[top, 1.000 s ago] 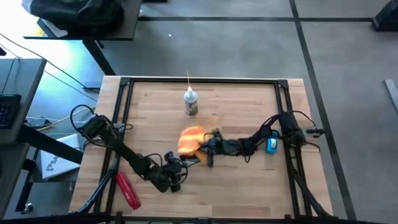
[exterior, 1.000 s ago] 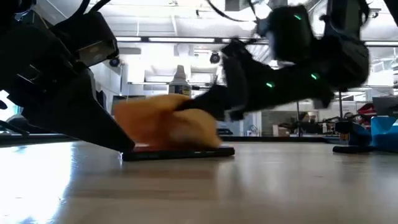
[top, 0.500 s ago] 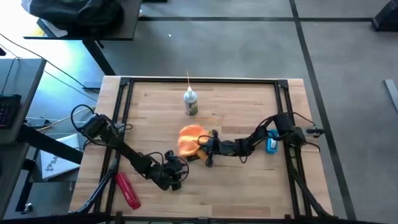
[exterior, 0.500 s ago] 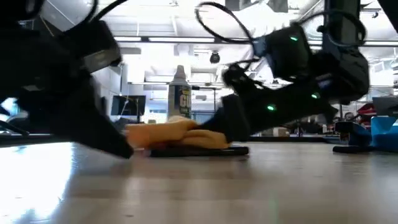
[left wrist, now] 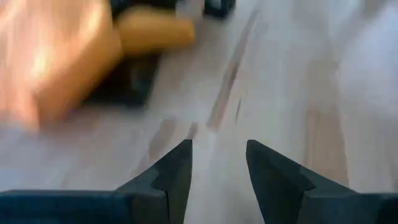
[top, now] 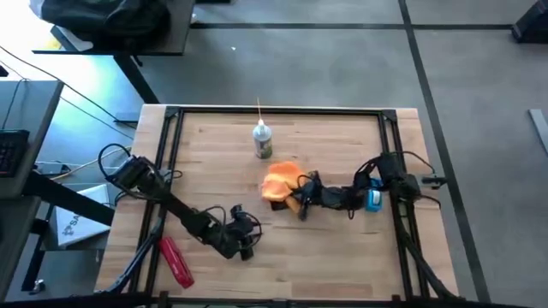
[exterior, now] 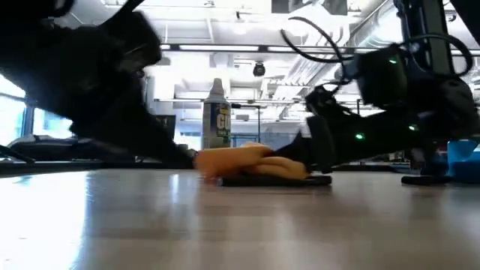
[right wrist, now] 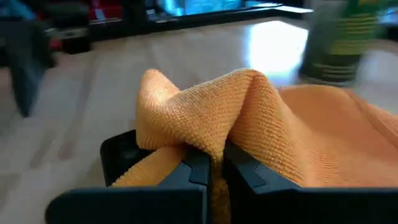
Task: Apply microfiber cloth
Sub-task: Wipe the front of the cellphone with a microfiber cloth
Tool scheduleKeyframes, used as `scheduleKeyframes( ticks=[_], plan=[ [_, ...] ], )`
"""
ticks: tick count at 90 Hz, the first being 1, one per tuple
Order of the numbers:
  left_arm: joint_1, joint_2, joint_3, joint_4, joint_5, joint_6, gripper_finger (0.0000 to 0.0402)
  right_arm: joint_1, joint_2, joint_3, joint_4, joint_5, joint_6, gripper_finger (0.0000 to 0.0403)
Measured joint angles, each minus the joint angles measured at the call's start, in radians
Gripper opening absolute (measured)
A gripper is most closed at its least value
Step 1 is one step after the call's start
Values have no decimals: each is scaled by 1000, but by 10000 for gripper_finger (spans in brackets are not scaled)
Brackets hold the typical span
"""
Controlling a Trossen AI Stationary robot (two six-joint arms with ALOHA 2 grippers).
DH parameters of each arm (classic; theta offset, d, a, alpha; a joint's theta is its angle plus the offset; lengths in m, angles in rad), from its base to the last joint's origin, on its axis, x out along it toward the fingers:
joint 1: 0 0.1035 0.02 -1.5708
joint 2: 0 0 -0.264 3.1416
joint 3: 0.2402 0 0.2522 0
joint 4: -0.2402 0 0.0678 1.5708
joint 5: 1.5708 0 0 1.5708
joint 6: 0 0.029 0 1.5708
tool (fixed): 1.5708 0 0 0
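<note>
Microfiber cloth point(top: 281, 182), pinched by right tool point(top: 297, 195), covers phone point(right wrist: 121, 152) before spray bottle point(top: 262, 140).

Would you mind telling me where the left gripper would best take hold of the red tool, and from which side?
Probably across the middle of the red tool, coming straight down from above. It lies flat and long on the table near the front left corner, angled slightly, so the fingers should close across its narrow width. The left gripper, open over bare wood, is the nearer one; the right gripper is shut on the cloth.
</note>
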Motion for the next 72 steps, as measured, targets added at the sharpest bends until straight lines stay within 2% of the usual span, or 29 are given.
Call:
scheduleKeyframes(
  ticks=[13,30,41,61,72],
  plan=[
    [64,-1,1,82,39,122,133,19,0,142,-149,-39,-20,0],
    [98,-1,1,33,105,132,133,19,1,250,-286,-45,-26,0],
    [91,-1,1,9,107,128,133,18,1,278,-340,-42,-24,0],
    [79,-1,1,-116,84,69,133,18,0,279,-340,-42,-22,0],
    [79,-2,0,-128,97,54,133,19,0,279,-339,-42,-20,0]
  ],
)
